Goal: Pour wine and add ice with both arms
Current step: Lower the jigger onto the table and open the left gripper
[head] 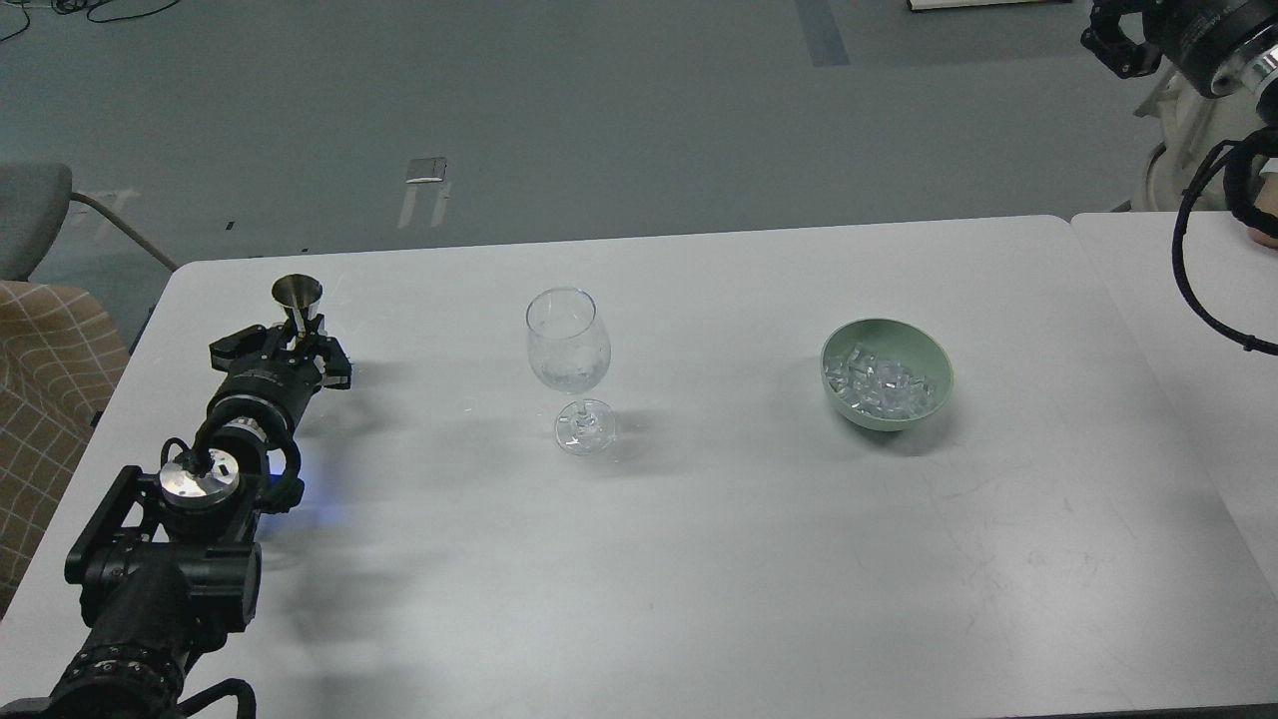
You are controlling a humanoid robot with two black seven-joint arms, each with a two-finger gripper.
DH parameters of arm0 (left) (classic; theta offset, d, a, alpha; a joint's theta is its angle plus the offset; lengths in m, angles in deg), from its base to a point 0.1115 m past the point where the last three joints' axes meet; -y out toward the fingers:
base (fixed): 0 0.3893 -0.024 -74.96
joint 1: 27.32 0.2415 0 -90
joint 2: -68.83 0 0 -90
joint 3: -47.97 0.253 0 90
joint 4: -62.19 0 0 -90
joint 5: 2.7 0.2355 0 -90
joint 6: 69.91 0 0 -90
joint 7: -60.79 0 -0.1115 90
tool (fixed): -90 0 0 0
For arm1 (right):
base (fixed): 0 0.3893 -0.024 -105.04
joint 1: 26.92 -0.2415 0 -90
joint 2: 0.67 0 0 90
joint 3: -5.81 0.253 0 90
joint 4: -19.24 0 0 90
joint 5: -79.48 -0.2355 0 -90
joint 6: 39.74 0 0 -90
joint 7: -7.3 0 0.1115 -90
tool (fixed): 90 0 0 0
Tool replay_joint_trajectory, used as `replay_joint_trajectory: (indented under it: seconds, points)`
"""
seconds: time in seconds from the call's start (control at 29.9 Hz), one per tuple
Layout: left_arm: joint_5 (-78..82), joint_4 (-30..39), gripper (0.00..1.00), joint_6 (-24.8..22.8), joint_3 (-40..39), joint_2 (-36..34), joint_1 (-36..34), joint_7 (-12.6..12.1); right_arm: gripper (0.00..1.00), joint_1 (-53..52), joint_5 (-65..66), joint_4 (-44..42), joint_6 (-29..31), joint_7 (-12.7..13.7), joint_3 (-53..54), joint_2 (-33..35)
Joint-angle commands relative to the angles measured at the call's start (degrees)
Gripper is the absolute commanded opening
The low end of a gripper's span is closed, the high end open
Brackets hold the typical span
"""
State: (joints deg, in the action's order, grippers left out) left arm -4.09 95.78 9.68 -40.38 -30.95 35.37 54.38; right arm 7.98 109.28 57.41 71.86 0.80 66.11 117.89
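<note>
A clear stemmed glass (pixel 567 345) stands upright in the middle of the white table (pixel 699 559). A little clear wine (pixel 569 379) may lie in its bowl, hardly visible. My left gripper (pixel 298 338) is far to the glass's left, low over the table, shut on the narrow waist of a small metal cone-shaped measuring cup (pixel 298 293) that stands upright. Clear ice (pixel 879 381) chunks fill a pale green bowl (pixel 934 371) to the glass's right. My right gripper (pixel 1116 42) is high at the top right corner, off the table; its fingers cannot be told apart.
A second white table (pixel 1178 300) adjoins on the right, with the right arm's black cable (pixel 1193 290) looping over it. A grey chair (pixel 30 215) and a checked cushion (pixel 45 369) sit beyond the left edge.
</note>
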Motion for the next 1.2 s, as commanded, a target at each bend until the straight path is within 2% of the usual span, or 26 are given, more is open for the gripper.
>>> replay_joint_trajectory:
  seconds: [0.0, 0.4, 0.6, 0.87, 1.17]
  points:
    - [0.1, -0.5, 0.24, -0.1, 0.0, 0.1, -0.2, 0.0, 1.0, -0.1, 0.0, 0.1, -0.1, 0.0, 0.1, 0.0]
    - [0.2, -0.5, 0.32, -0.1, 0.1, 0.4, -0.2, 0.1, 1.0, 0.2, 0.0, 0.2, -0.1, 0.0, -0.3, -0.1]
    - [0.2, -0.4, 0.33, -0.1, 0.1, 0.1, -0.2, 0.1, 1.0, -1.1, 0.0, 0.0, -0.1, 0.0, -1.5, 0.0]
    - [0.0, -0.4, 0.45, -0.1, 0.0, -0.3, -0.5, 0.1, 1.0, -1.1, 0.0, 0.1, -0.1, 0.0, -1.5, -0.1]
    - [0.0, -0.3, 0.51, 0.0, 0.0, -0.4, -1.2, -0.1, 1.0, -1.3, -0.1, 0.1, -0.1, 0.0, -1.5, 0.0]
